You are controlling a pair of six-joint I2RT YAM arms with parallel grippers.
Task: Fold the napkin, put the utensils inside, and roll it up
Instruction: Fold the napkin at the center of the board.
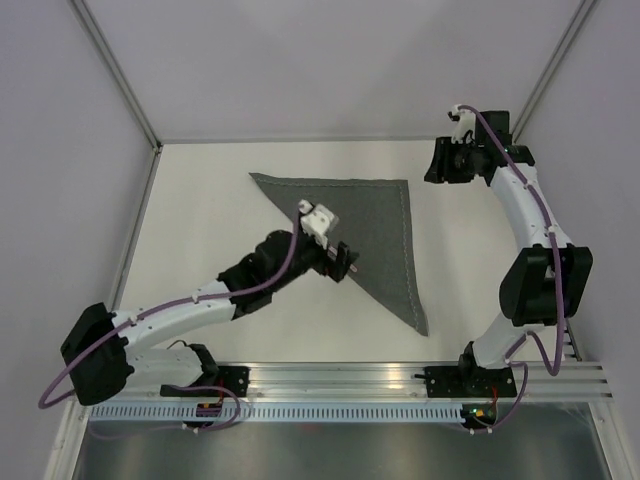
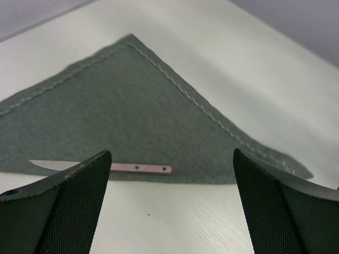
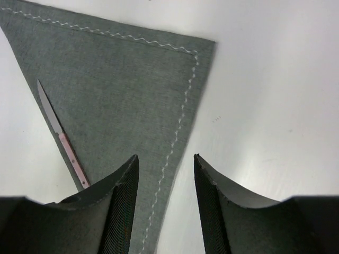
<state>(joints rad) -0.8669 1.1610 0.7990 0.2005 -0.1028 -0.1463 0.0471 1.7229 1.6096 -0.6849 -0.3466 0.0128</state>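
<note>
Since the napkin (image 1: 372,220) is folded into a triangle, it is seen lying flat on the white worktop (image 1: 210,200), with its pale stitched line running along the two shorter edges and its long folded edge turned toward the left arm. One utensil (image 2: 140,168), thin, with a pointed blade and a pinkish riveted handle, is laid along that long edge. The handle is set on the cloth at its very border, and the blade lies right where cloth and bare worktop meet. The left gripper (image 1: 345,262) is held well above the same edge, just beside the utensil, its fingers spread wide apart with nothing gripped between them. The right gripper (image 1: 440,165) is held above the worktop beside the napkin's far right corner, its fingers parted by a narrower gap with nothing caught between them. Pale walls (image 1: 300,60) are seen around the worktop.
</note>
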